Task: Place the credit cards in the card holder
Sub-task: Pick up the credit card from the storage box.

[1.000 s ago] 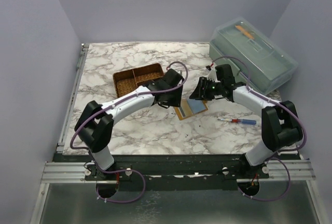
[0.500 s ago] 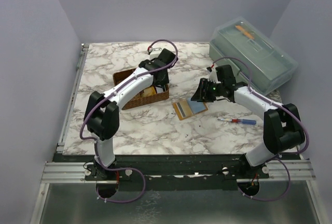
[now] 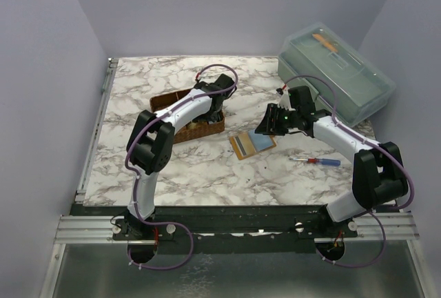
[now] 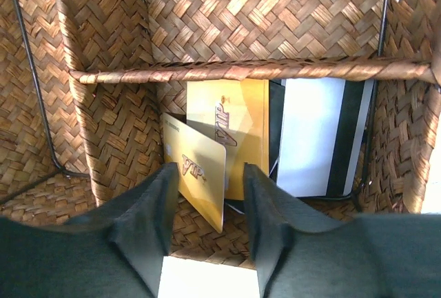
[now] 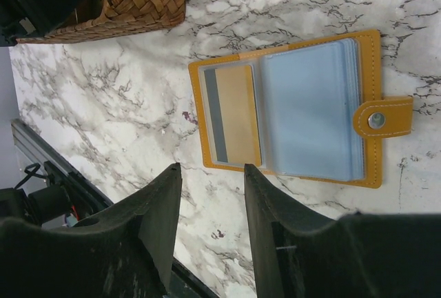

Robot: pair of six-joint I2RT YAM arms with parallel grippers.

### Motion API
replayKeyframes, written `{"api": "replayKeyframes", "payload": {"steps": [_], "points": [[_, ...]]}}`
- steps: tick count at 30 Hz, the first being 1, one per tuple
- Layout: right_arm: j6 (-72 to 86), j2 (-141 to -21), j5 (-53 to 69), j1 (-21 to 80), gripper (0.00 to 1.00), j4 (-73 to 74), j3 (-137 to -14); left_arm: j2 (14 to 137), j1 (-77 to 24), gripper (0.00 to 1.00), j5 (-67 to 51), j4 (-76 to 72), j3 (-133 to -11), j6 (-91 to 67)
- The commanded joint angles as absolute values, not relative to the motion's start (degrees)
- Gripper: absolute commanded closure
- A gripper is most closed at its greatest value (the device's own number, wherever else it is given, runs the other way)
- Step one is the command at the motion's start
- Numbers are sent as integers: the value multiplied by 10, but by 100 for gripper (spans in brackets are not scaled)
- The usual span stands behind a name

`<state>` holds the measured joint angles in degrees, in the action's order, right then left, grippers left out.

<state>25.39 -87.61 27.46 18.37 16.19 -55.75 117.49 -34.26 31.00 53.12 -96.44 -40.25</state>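
1. Pale purple walls stand around a white marble table (image 3: 131, 167).
2. On the left sits a brown woven basket (image 3: 165, 100). My left gripper (image 4: 209, 168) points down into one of its boxes.
3. My left fingers (image 4: 148, 222) are spread apart and hold nothing.
4. Some credit cards (image 4: 238, 105) are in that box. A tilted yellow card (image 4: 196, 174) stands between my fingers. A flat yellow card (image 4: 247, 156) lies behind it, and a white card (image 4: 310, 136) with a dark stripe is next to that.
5. In the middle, the card holder (image 5: 310, 108) lies open and flat on the table, near the basket but apart from it. One tan card (image 5: 238, 115) sits in a clear pocket.
6. My right gripper (image 5: 212, 168) hangs over the card holder. Its fingers are partly open with nothing in them.
7. On the right lies a screwdriver (image 3: 315, 161) with a red and blue handle. A clear plastic box (image 3: 337, 70) sits at the far corner.
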Motion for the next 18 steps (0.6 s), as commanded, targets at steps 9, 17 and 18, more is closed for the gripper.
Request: {"api": "replayKeyframes", "payload": {"steps": [9,17,18], "points": [[248,-860,266,184,57,159,-549,1187,-333,72,311,535,-960,-400],[247,-865,267,184,58,161,-552,1147,-332,95,324,538,-966,-379],[247,-866,266,184,58,161,-553,1136,-331,96,321,542,-969,-376]]}}
